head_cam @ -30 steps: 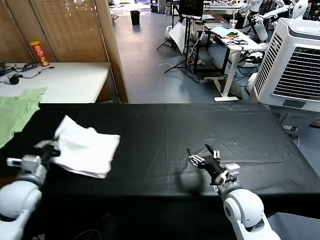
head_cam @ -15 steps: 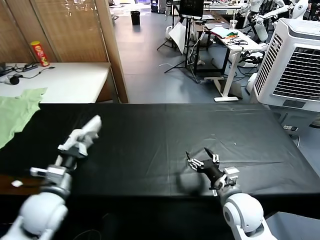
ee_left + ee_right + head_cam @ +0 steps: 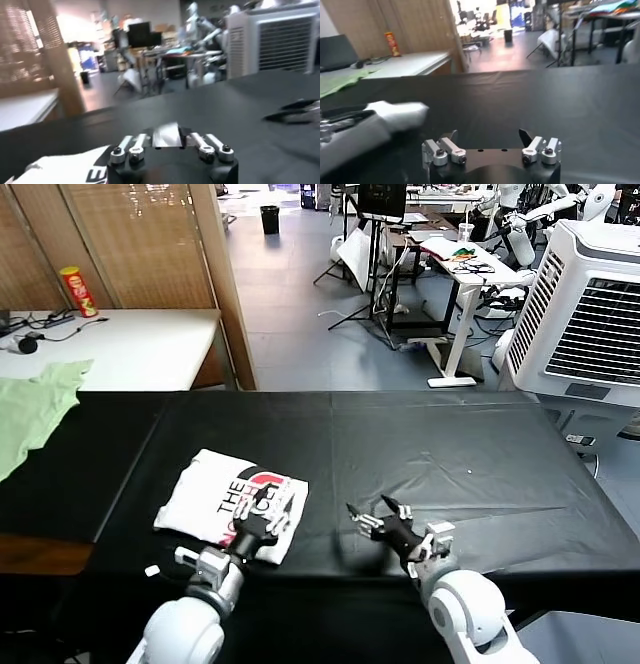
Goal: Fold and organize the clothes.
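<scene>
On the black table (image 3: 480,444) lies the folded T-shirt (image 3: 215,499) (logo up).

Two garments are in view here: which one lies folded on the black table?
The white T-shirt, logo up beside the left gripper. The pale green garment lies spread, draped off the far left.

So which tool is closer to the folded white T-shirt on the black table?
The left. The left tool is over the near edge of the folded white T-shirt, fingers above the fabric. The right tool is open above the bare black table, apart from the shirt.
</scene>
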{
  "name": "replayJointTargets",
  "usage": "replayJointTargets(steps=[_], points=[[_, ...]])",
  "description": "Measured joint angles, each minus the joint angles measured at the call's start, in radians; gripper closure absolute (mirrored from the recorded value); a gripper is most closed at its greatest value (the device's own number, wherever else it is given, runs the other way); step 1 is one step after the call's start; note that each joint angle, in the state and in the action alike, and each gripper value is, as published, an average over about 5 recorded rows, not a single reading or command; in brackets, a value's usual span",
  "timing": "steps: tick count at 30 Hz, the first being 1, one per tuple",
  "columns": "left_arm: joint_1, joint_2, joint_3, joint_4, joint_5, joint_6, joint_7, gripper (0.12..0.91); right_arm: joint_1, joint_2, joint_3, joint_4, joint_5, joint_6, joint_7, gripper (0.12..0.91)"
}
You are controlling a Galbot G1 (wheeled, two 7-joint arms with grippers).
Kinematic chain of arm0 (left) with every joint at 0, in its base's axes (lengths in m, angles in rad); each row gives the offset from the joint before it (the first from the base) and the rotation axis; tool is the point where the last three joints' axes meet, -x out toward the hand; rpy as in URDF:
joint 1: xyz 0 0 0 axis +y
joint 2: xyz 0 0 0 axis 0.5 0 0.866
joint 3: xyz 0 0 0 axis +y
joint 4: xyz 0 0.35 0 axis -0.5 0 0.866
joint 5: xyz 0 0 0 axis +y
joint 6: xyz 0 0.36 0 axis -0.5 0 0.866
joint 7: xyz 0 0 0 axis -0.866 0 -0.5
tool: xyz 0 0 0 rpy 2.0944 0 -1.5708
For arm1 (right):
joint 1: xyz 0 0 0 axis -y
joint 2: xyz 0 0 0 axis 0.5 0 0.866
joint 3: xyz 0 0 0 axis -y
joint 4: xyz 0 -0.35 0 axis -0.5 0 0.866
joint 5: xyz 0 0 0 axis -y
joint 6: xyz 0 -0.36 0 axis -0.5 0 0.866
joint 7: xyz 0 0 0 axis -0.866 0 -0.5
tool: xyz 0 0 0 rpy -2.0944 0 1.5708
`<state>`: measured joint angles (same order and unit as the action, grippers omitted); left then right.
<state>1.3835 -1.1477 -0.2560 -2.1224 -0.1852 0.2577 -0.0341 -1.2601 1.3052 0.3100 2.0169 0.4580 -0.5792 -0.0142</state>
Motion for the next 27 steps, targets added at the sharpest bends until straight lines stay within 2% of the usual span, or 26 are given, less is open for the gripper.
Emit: replayJointTargets(steps=[4,11,16,19,22,27], points=[[0.006,0.019,-0.02,-0.019,-0.012,-0.028,-0.006,0.255,0.044,0.027,-0.055,-0.044,0.049,-0.02,0.026,0.227],[0.033,0.037,-0.07,-0.037,-0.03,-0.045,-0.033,0.232,0.145,0.088,-0.152,-0.158,0.096,-0.028,0.064,0.227],[0.061,0.025,-0.098,-0.039,-0.025,-0.06,-0.042,0.232,0.211,0.12,-0.176,-0.245,0.16,-0.027,0.081,0.234],[0.077,0.019,-0.114,-0.043,-0.024,-0.067,-0.043,0.232,0.241,0.132,-0.183,-0.286,0.186,-0.026,0.08,0.304],[0.092,0.014,-0.129,-0.048,-0.021,-0.073,-0.044,0.232,0.264,0.136,-0.188,-0.318,0.207,-0.024,0.079,0.443],[0.118,0.001,-0.151,-0.055,-0.007,-0.083,-0.043,0.232,0.29,0.137,-0.187,-0.351,0.22,-0.02,0.074,0.725]])
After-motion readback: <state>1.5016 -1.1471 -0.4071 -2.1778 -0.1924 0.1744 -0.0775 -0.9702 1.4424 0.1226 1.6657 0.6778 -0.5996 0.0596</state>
